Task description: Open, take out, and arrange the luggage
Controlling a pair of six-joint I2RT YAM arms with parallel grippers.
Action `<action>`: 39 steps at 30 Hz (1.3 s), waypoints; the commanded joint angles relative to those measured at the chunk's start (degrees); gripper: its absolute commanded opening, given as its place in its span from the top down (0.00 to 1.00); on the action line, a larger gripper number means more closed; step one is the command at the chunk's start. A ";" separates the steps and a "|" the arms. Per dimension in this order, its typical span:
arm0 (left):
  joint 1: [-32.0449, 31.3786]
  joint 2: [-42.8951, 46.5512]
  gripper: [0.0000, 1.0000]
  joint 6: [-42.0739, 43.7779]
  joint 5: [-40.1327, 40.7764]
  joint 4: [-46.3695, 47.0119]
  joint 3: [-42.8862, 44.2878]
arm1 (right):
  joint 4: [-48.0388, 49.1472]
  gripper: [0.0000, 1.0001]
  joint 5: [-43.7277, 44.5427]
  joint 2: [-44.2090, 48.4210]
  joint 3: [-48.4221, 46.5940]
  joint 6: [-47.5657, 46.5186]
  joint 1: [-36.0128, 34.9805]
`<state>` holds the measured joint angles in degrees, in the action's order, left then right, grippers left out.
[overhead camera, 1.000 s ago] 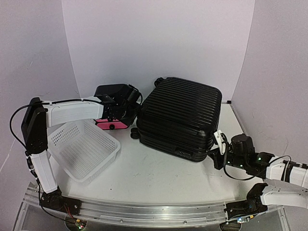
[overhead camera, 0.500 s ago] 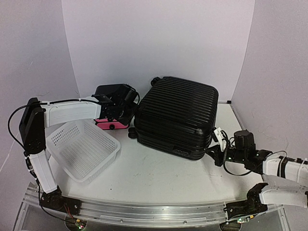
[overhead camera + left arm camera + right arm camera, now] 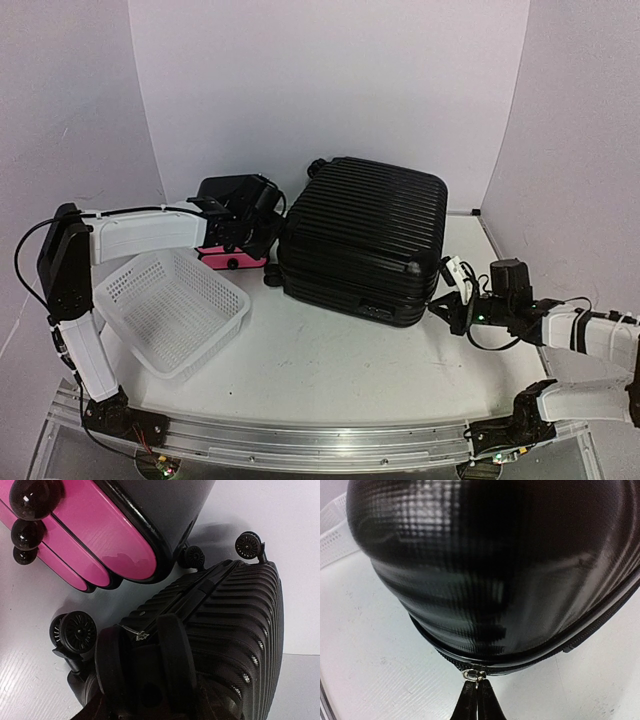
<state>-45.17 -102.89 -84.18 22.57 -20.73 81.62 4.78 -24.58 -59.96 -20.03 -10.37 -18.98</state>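
Note:
The luggage [image 3: 365, 235], a big black ribbed hard-shell case, lies flat in the middle of the table. My left gripper [image 3: 268, 228] is at its left end. In the left wrist view the two black fingers [image 3: 177, 655] straddle the luggage [image 3: 235, 620] rim by the wheels [image 3: 75, 630], closed on it, with a small silver zipper pull [image 3: 137, 636] at their tips. My right gripper [image 3: 447, 287] is at the near right corner. In the right wrist view it [image 3: 478, 684] is shut on the silver zipper pull [image 3: 474, 675] at the seam under the shell [image 3: 490, 565].
A small black box with pink drawers [image 3: 232, 215] stands behind the left gripper, close against the luggage; its pink fronts [image 3: 100, 535] fill the upper left of the left wrist view. A white mesh basket [image 3: 172, 308] sits tilted at the near left.
The luggage has slid and turned to the left and back. My right gripper has followed it slightly back, still on the zipper pull. The left gripper has hardly moved.

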 commanded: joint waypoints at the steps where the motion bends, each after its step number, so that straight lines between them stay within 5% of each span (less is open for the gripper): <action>1: -1.24 0.22 0.78 19.52 -1.29 -7.50 -1.95 | -1.91 1.00 -0.10 0.08 -8.20 -14.84 1.41; 10: -1.24 3.96 0.78 26.53 -3.75 -6.95 -2.51 | -18.09 1.00 -1.60 -3.48 -16.18 -23.97 2.54; 24: -0.49 9.02 0.78 29.65 -5.62 -6.99 -0.43 | -11.77 1.00 2.77 1.64 -5.70 -12.97 1.06; 31: -0.45 8.86 0.78 28.55 -9.33 -6.79 0.03 | -3.17 0.62 -1.99 -1.75 -3.67 -6.15 1.07; 39: -0.45 9.24 0.78 29.34 -9.70 -6.71 0.34 | 4.40 0.50 -3.90 -0.36 1.11 -4.01 1.06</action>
<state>-44.07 -98.61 -70.57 13.61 -23.79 80.09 1.45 -26.52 -60.97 -19.84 -16.51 -17.74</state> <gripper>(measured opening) 0.446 0.497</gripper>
